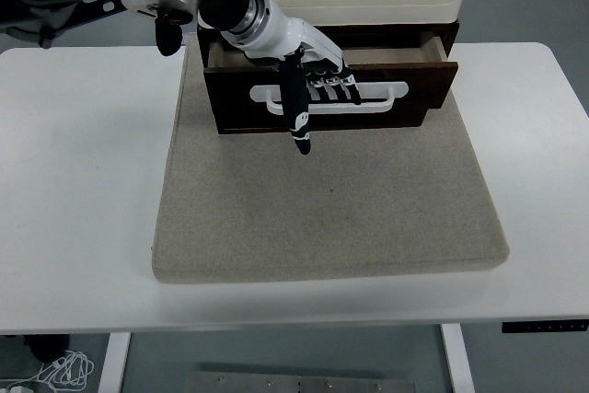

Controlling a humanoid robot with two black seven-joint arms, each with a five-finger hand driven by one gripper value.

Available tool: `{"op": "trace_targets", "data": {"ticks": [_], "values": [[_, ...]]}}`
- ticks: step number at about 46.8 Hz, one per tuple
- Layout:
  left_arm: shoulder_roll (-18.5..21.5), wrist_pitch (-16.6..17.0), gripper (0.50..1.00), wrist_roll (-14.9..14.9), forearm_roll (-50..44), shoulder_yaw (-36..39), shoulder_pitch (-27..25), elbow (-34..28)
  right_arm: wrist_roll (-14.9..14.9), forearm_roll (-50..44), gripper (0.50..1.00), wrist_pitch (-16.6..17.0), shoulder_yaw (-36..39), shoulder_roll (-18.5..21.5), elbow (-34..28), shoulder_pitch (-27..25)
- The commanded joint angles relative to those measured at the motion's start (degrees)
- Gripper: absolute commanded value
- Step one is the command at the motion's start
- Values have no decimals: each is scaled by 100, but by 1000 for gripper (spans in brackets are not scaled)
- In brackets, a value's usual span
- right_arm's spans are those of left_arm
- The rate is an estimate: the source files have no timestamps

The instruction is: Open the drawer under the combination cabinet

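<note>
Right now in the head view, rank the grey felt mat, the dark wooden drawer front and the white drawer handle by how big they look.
1. Grey felt mat, clearly the largest.
2. Dark wooden drawer front.
3. White drawer handle, smallest, partly covered by the left hand.

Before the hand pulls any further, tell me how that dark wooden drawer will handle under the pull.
The drawer looks like stiff, dark wood, so it should slide as one rigid piece. The left hand grips the white handle left of its middle, so the drawer may skew; its right corner already sits further out. It probably glides over the grey mat rather than dragging on it.
</note>
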Motion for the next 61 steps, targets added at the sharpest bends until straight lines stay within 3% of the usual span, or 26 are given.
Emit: {"op": "trace_targets", "data": {"ticks": [1,61], "values": [[-2,-50,1000,-1,1,-41,-2,-20,0,0,926,0,1,0,0,0],[33,-279,1000,-1,-131,-208,-116,-380,0,0,926,0,1,0,0,0]]}}
